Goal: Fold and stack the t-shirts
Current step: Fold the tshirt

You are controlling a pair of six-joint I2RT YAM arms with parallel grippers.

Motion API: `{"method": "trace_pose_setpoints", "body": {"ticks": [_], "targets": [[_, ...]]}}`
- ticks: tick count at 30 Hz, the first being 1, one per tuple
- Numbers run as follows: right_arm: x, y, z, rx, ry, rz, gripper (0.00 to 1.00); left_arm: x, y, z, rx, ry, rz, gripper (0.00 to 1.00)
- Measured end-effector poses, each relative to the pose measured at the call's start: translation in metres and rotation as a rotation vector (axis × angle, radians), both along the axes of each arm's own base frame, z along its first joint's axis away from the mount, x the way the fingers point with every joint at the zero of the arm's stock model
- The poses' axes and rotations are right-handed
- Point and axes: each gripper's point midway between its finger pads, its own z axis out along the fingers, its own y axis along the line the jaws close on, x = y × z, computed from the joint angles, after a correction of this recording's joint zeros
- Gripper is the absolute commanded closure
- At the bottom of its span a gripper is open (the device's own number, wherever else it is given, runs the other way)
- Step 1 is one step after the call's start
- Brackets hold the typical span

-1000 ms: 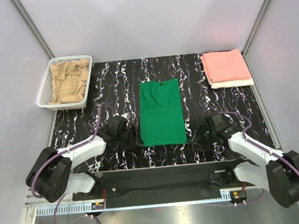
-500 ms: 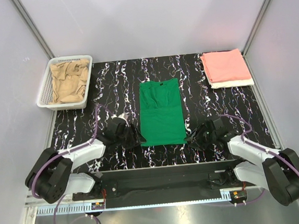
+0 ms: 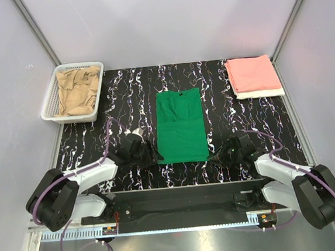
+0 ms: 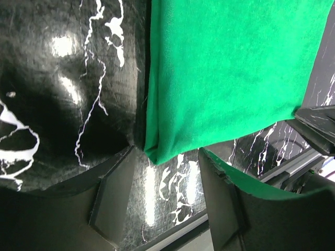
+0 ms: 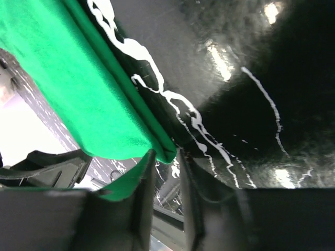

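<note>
your green shirt lies flat in the middle of the table, folded into a long narrow panel with its collar at the far end. both arms are low at its near edge, one at each near corner.

your left gripper is at the near left corner. in the left wrist view its fingers stand wide apart, released, with the corner of the shirt lying between them on the table. neither finger presses the cloth.

your right gripper is at the near right corner. in the right wrist view its fingers are close together with only a narrow gap, and the tip of the corner sits right at the mouth of that gap. you cannot tell from here whether the cloth is pinched or just touched.

the tan shirt lies crumpled in the basket at the far left. at the far right, the pink shirt lies folded on top of the white shirt, whose near edge shows beneath it.
</note>
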Motion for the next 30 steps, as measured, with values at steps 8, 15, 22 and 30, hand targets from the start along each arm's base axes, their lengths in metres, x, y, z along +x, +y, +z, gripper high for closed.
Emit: {"method": "trace_pose_setpoints", "body": {"ticks": [8,15,22,30], "targets": [[0.0002,-0.0025,-0.0050,-0.008,-0.003,-0.017,0.89,-0.0062,-0.0016,-0.0004,-0.002,0.006,0.003,0.43],[0.0024,-0.0019,-0.0056,-0.008,-0.011,-0.015,1.00,-0.0093,-0.0059,-0.0008,-0.014,0.014,0.007,0.44],[0.0068,0.0007,-0.0063,0.000,-0.025,-0.012,1.00,-0.0081,-0.0074,-0.0019,-0.018,0.012,0.023,0.49],[0.0055,-0.0004,-0.0048,0.006,-0.048,-0.014,1.00,-0.0040,-0.0065,-0.0084,-0.006,0.016,0.052,0.86]]}}
